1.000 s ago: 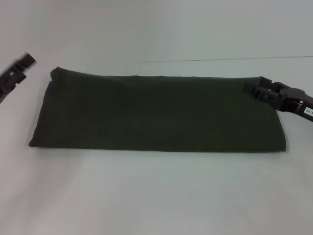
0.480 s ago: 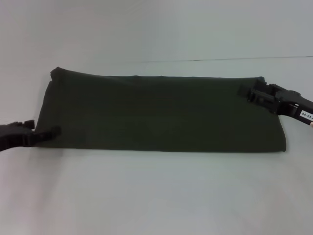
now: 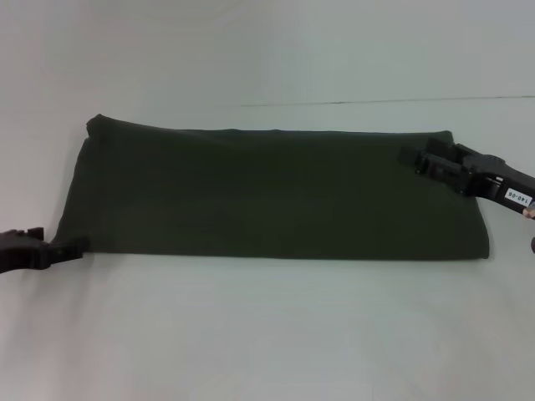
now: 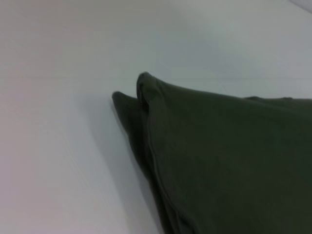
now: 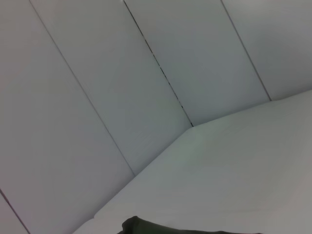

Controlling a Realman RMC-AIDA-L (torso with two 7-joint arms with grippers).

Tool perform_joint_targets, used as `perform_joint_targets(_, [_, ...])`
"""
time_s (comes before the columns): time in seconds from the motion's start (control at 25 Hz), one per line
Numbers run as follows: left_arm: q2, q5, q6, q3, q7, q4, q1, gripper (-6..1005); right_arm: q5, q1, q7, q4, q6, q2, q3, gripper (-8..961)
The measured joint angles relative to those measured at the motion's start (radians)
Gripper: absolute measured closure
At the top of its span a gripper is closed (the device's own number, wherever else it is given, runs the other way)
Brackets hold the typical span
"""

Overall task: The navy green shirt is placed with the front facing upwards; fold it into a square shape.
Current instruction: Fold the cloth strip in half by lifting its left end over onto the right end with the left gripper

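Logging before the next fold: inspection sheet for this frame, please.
Surface: plain white table, bare around the cloth.
Job's things: navy green shirt folded into a long flat band, no print showing.
Clutter: nothing seen.
Grippers: left gripper at the shirt's near left corner; right gripper over its far right corner.
Cables: nothing seen.
Surroundings: pale panelled wall behind the table.

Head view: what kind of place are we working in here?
Probably a lab or test bench: a plain white table, bare pale wall panels behind, and only the folded navy green shirt laid out.
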Motion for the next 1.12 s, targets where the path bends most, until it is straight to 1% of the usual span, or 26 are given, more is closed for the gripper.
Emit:
perform_joint_targets(0.56, [0.003,0.003,-0.008,0.001,0.0,-0.03,-0.025,131,0.0,0.001,0.005,0.002,0.004,0.0,0.004,57])
perform_joint_targets(0.72, [0.005,0.006,-0.029,0.007,-0.008,-0.04,-0.029,142,0.0,0.001,0.005,0.002,0.006,0.0,0.005,57])
perform_joint_targets(0.8, [0.001,0.008,-0.052,0.018,-0.009,-0.038,-0.024,147,0.0,0.0,0.005,0.001,0.006,0.0,0.006,58])
perform_joint_targets(0.92, [-0.004,0.008,-0.075,0.039,-0.009,-0.036,-0.02,216,-0.001,-0.002,0.005,0.001,0.007,0.0,0.006,58])
perform_joint_targets(1.12, [-0.005,0.009,-0.084,0.057,-0.007,-0.037,-0.019,332,-0.001,-0.018,0.005,-0.004,0.009,-0.003,0.007,59])
